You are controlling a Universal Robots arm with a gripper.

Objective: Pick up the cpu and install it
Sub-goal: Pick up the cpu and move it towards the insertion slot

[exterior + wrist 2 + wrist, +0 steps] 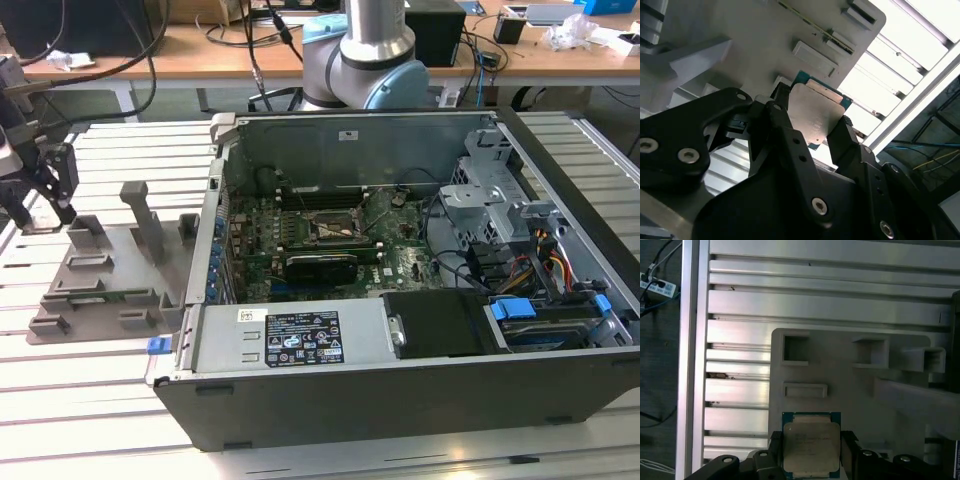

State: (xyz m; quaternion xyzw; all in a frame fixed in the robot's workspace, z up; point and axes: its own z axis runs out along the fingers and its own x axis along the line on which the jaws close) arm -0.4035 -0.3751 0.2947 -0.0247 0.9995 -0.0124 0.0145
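While on cpu (811,447), tool (812,112) v. snug

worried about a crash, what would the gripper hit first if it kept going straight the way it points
Most likely the tray: the gripper points down at it, shut on the cpu, so the cpu would touch the tray first. The gap is hard to judge.

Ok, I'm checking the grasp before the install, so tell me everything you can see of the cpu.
The cpu is a small flat square chip: dull silver-grey metal lid, thin teal-green board showing as a rim. Its lid faces both wrist cameras, over the grey fixture tray. The black fingers clamp two opposite edges; whether it touches the tray is unclear.
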